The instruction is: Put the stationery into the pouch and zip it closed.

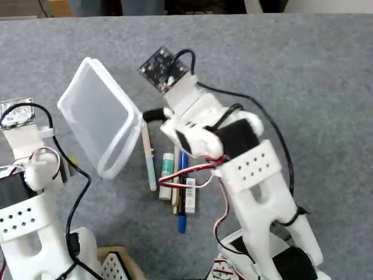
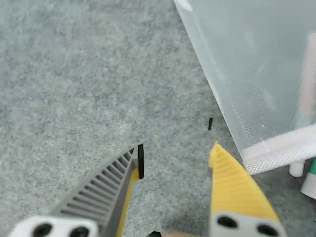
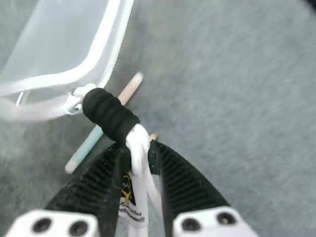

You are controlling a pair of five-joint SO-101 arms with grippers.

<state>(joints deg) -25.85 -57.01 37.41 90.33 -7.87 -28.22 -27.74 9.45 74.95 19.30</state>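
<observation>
Loading step: right gripper (image 3: 139, 149) is clamped on the pouch's black-and-white handle (left gripper (image 2: 177, 152) gapes empty).

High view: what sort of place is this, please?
Probably a robotics lab bench: two white robot arms, a grey felt-covered table, a clear pouch and stationery laid out.
</observation>
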